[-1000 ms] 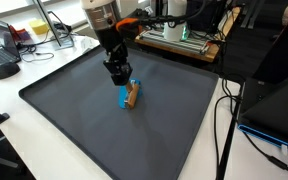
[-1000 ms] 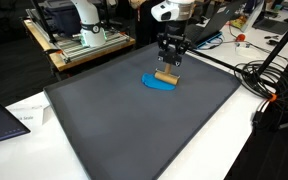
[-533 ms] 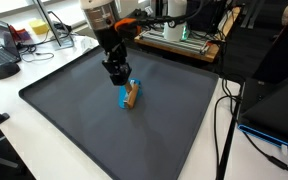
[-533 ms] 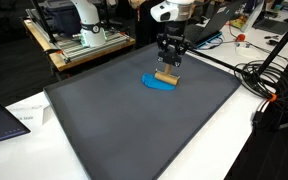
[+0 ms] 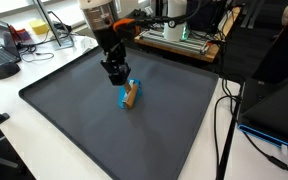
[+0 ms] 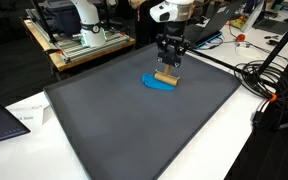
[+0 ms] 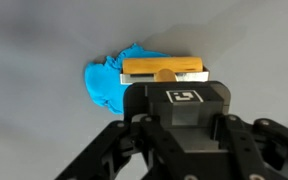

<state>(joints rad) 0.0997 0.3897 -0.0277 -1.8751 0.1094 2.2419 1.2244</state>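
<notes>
On the dark grey mat (image 5: 134, 140) amid lab clutter, your gripper (image 6: 168, 68), fingers pressed onto the wooden roller (image 7: 164, 68), sits upper-centre over the blue dough (image 7: 106, 82); lift straight, avoiding dragging dough.

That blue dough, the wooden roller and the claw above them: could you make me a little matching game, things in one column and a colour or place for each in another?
Things:
1. dough
2. wooden roller
3. gripper
4. mat

Descriptions:
A. dark grey, covers the table
B. tan, lies partly on the blue item
C. black, right above the tan item
D. bright blue, pressed flat on the dark surface

Right pairs: 1-D, 2-B, 3-C, 4-A
</notes>
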